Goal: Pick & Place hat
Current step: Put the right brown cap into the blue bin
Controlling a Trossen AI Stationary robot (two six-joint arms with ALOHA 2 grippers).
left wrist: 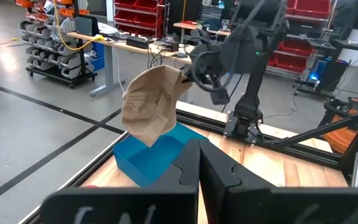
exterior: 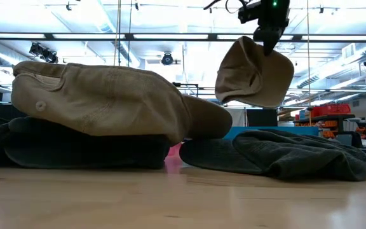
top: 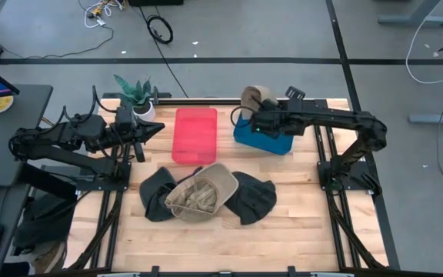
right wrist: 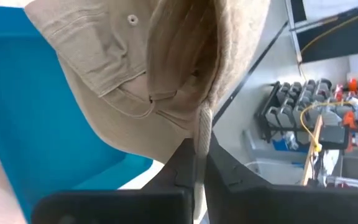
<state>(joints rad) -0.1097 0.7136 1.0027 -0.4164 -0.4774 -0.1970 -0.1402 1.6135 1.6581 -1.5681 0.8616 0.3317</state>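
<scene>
A tan hat point(exterior: 253, 73) hangs in the air over the blue bin point(top: 264, 142) at the table's far right, with my right gripper point(exterior: 267, 39) shut on it; the left wrist view shows the same hat point(left wrist: 154, 102) above the bin point(left wrist: 148, 158). A second tan hat point(top: 202, 192) lies upturned on two dark hats point(top: 156, 192) point(top: 254, 198) at mid-table. My left gripper point(top: 151, 131) waits shut at the far left, holding nothing. My right gripper pinches a thin edge of the tan hat's rim point(right wrist: 202, 130) between its two fingers. The fingers come at it from above, slanting down. The hat hangs below them, crumpled and slack, clear of the blue bin and the table.
A red bin point(top: 194, 135) stands left of the blue one. A potted plant point(top: 135, 96) sits at the far left corner, close to my left gripper. Bare wood lies along the table's near edge point(top: 221, 246).
</scene>
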